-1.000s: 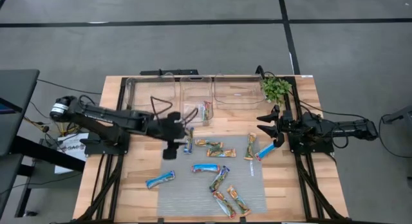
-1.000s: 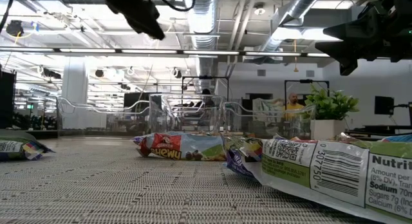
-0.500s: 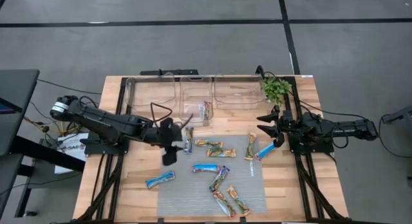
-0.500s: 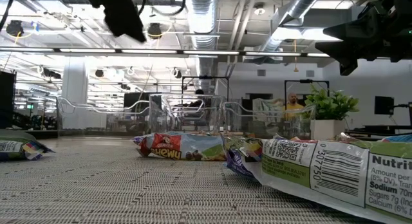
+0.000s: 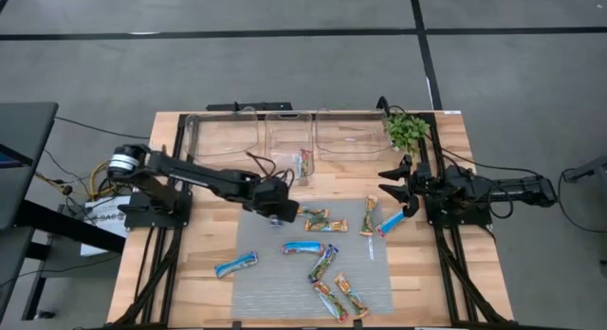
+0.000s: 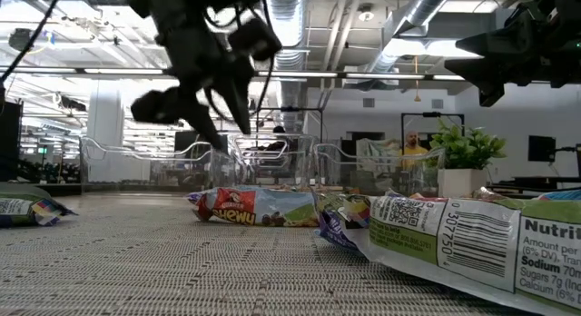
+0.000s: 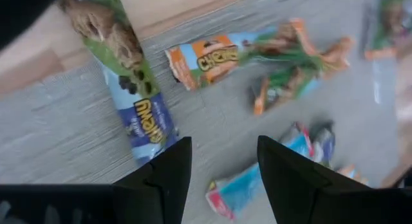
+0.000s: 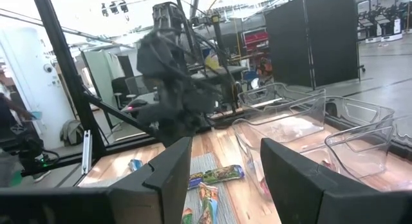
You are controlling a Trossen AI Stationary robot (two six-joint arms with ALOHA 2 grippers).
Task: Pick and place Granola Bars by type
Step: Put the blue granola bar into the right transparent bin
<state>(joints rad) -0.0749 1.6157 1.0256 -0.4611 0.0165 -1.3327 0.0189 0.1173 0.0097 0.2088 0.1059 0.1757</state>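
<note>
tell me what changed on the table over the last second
The left pincer swung toward the right of the table and came down over the bar with the blue wrapper at the mat's edge, fingers open, nothing held. The right pincer stayed parked by the plant, and the bars did not move.

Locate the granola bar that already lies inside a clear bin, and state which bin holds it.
In the high view, that granola bar lies in the middle clear bin at the table's far edge, just beyond the left gripper.
</note>
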